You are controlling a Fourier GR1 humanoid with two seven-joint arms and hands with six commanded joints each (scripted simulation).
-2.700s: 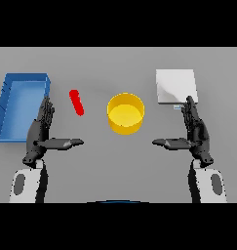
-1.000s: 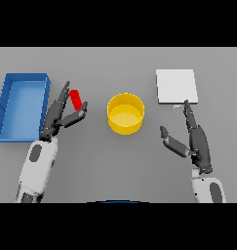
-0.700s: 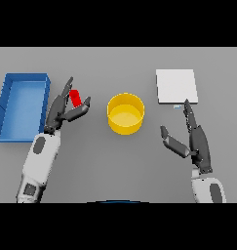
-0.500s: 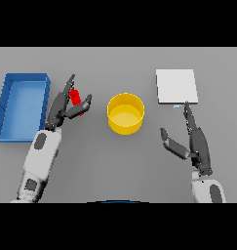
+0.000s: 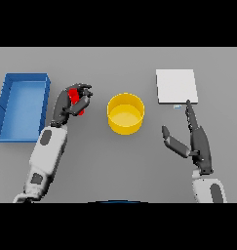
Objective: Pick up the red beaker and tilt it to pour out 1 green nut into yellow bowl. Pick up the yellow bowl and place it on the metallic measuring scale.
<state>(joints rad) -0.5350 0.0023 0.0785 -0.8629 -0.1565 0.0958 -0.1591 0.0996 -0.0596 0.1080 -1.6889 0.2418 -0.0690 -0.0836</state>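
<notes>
curling round the small red beaker, left hand dark fingers.

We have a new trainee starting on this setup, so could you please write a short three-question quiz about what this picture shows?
1. True or false: the left robot hand has its fingers curled round the red beaker.
2. What lies nearest the right robot hand?
A. the blue tray
B. the white scale
C. the yellow bowl
3. Fill the gap: the yellow bowl sits on the ____, between the beaker and the scale.

Key: 1 true; 2 B; 3 table.
</notes>
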